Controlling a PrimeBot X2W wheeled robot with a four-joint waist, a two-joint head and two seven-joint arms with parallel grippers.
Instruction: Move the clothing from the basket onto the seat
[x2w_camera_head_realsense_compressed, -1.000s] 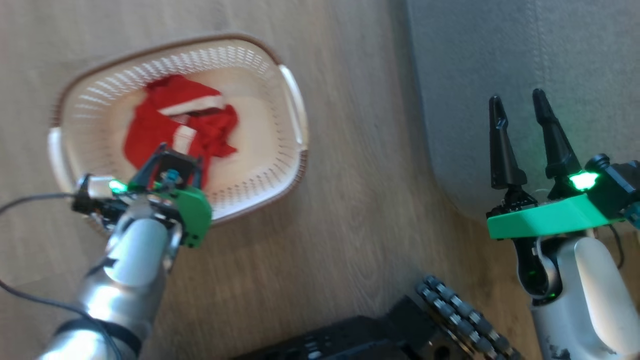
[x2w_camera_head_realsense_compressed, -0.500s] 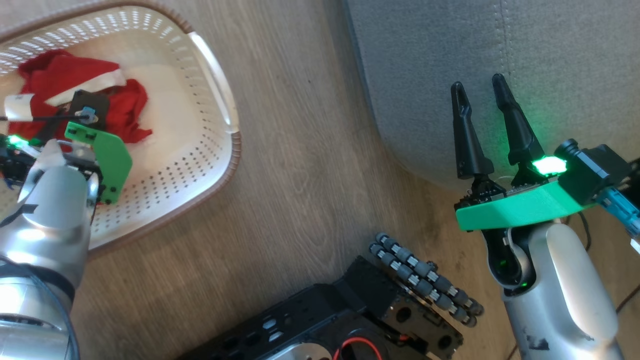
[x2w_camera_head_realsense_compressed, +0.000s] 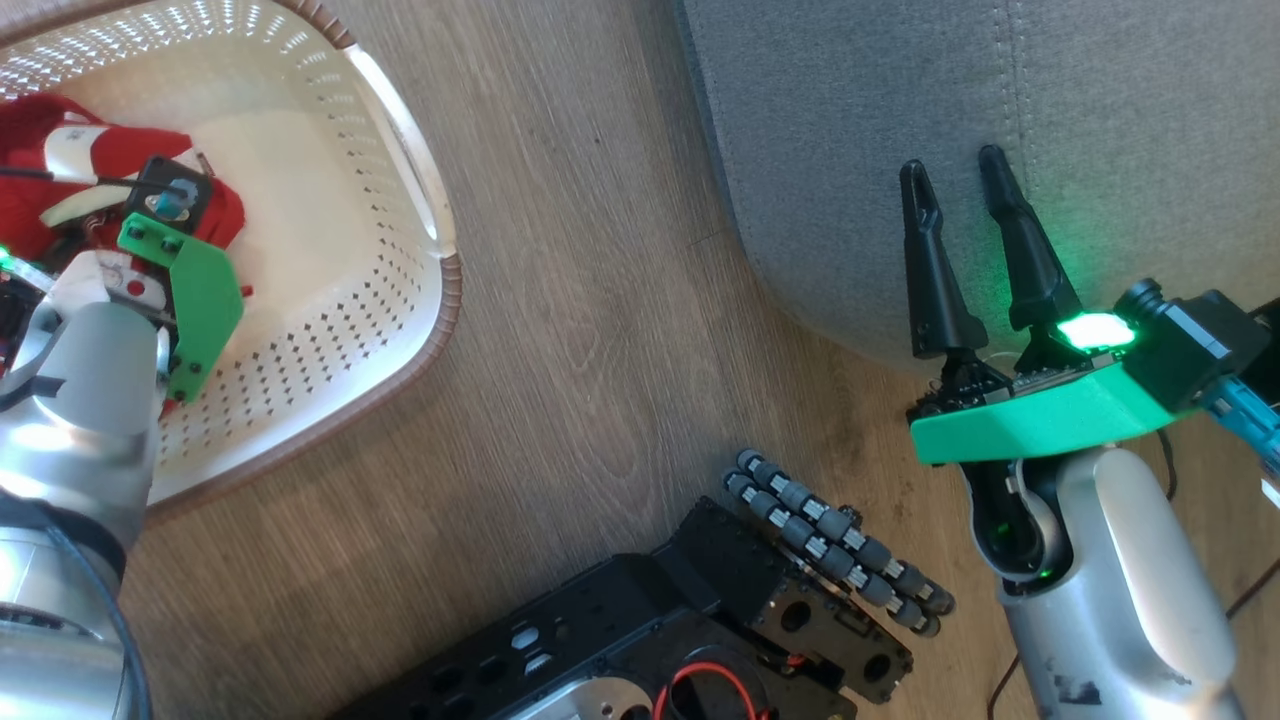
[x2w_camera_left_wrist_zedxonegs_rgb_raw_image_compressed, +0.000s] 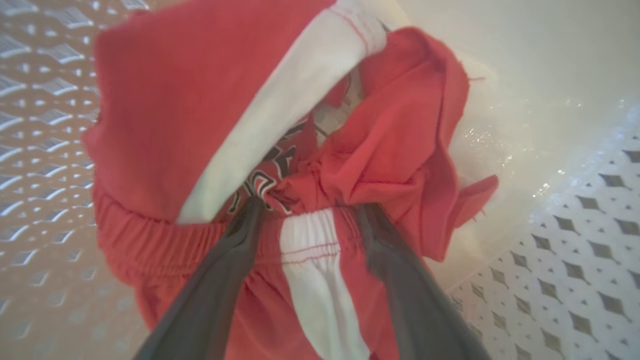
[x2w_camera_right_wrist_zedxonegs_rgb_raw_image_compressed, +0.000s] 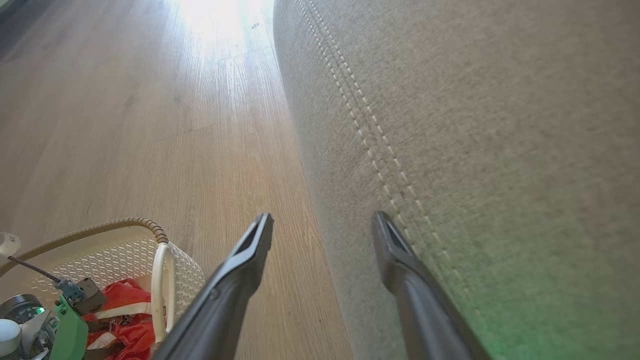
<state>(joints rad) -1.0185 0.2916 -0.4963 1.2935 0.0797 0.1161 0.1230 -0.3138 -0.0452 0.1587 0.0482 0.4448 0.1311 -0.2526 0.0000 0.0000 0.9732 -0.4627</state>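
The red clothing (x2w_camera_left_wrist_zedxonegs_rgb_raw_image_compressed: 165, 125) lies crumpled in the cream perforated basket (x2w_camera_head_realsense_compressed: 330, 300) at the head view's upper left, showing white trim, an elastic waistband and some lettering. My left gripper (x2w_camera_left_wrist_zedxonegs_rgb_raw_image_compressed: 308, 207) is open, its two dark fingers pressed down into the pile, with the white-striped waistband and bunched red cloth between them. In the head view my left wrist covers part of the clothing (x2w_camera_head_realsense_compressed: 30, 195). My right gripper (x2w_camera_head_realsense_compressed: 955, 170) hangs open and empty over the rounded edge of the grey seat (x2w_camera_head_realsense_compressed: 1100, 100), whose double stitching shows in the right wrist view beside the gripper (x2w_camera_right_wrist_zedxonegs_rgb_raw_image_compressed: 322, 220).
Wooden floor (x2w_camera_head_realsense_compressed: 600, 300) separates the basket from the seat. My black base (x2w_camera_head_realsense_compressed: 650, 640) with its roller wheel (x2w_camera_head_realsense_compressed: 830, 540) sits at the bottom middle. A dark cable runs from my left wrist.
The head camera has swung, sliding the basket toward the view's upper left. My left gripper has gone down into the basket onto the clothing. The right gripper holds its place by the seat.
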